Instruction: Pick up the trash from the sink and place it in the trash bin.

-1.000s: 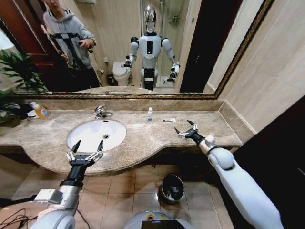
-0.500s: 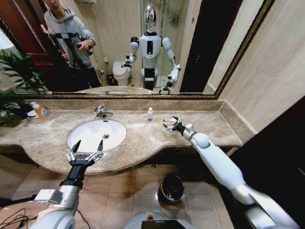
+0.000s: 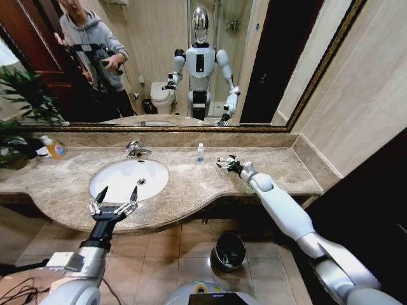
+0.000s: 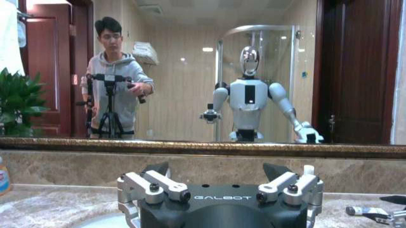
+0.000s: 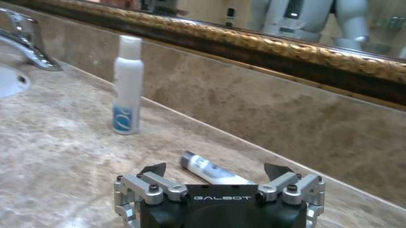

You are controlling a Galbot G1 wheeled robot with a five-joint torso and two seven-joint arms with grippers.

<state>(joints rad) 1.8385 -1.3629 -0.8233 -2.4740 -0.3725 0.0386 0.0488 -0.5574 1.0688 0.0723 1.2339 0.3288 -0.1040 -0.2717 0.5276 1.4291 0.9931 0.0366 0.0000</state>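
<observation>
My right gripper (image 3: 225, 165) is open over the marble counter, right of the sink (image 3: 111, 187). In the right wrist view a short white and grey tube of trash (image 5: 206, 170) lies flat on the counter between the spread fingers of the right gripper (image 5: 216, 169), which do not touch it. A small bottle (image 5: 127, 85) with a blue label stands upright beyond it, also seen as the small bottle (image 3: 200, 151) near the back wall. My left gripper (image 3: 114, 200) hangs open at the sink's front rim. The trash bin (image 3: 229, 250) stands on the floor below the counter.
A chrome tap (image 3: 135, 149) stands behind the basin. An orange-yellow soap bottle (image 3: 54, 147) and a potted plant (image 3: 19, 101) sit at the far left. A gold-framed mirror (image 3: 191, 128) runs along the back wall; a beige wall closes the right end.
My right arm has swung left and toward the back wall, bringing its open gripper from the counter's right front to the tube. The left arm has stayed still.
</observation>
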